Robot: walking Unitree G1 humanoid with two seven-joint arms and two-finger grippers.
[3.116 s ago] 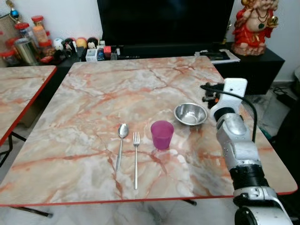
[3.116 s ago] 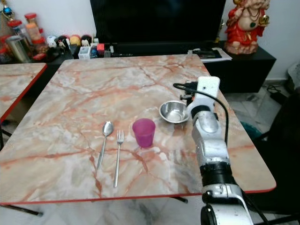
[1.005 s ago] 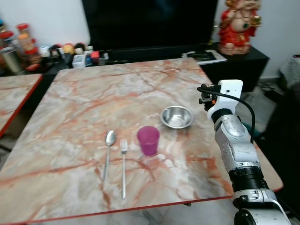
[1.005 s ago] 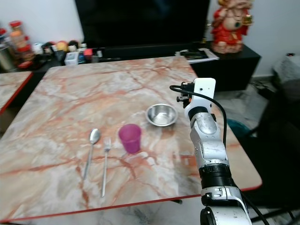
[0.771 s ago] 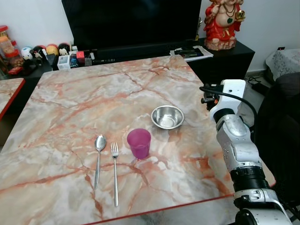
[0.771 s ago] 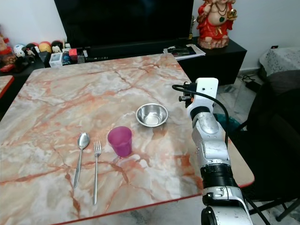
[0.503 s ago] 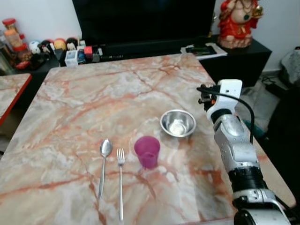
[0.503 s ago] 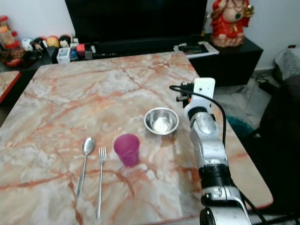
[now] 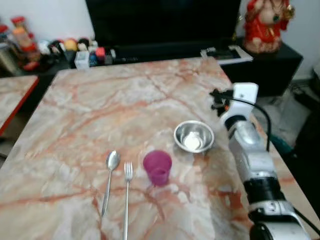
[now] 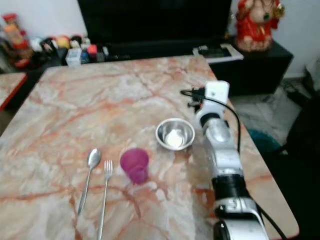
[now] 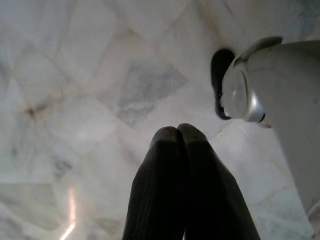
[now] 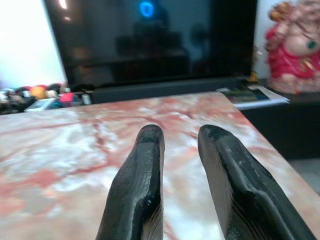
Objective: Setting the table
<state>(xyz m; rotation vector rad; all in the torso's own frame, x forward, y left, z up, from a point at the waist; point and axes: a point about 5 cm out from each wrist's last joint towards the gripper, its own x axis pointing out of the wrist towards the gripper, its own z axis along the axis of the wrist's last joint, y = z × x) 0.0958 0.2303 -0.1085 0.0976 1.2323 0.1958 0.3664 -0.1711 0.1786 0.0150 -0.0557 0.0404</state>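
Note:
On the marble table a spoon and a fork lie side by side. A purple cup stands upright just right of the fork. A steel bowl sits behind the cup, to its right. My right arm reaches over the table's right side, next to the bowl. In the right wrist view my right gripper is open with nothing between its fingers, pointing across the tabletop. My left gripper hangs shut and empty over the tiled floor.
A black TV on a dark cabinet stands behind the table, with a red statue at its right end. Jars and small items crowd the back left. A second table stands to the left. My own silver leg is beside the left gripper.
The camera has shifted and the picture is blurred. Spoon, fork, cup and bowl keep their places, but the right arm has moved.

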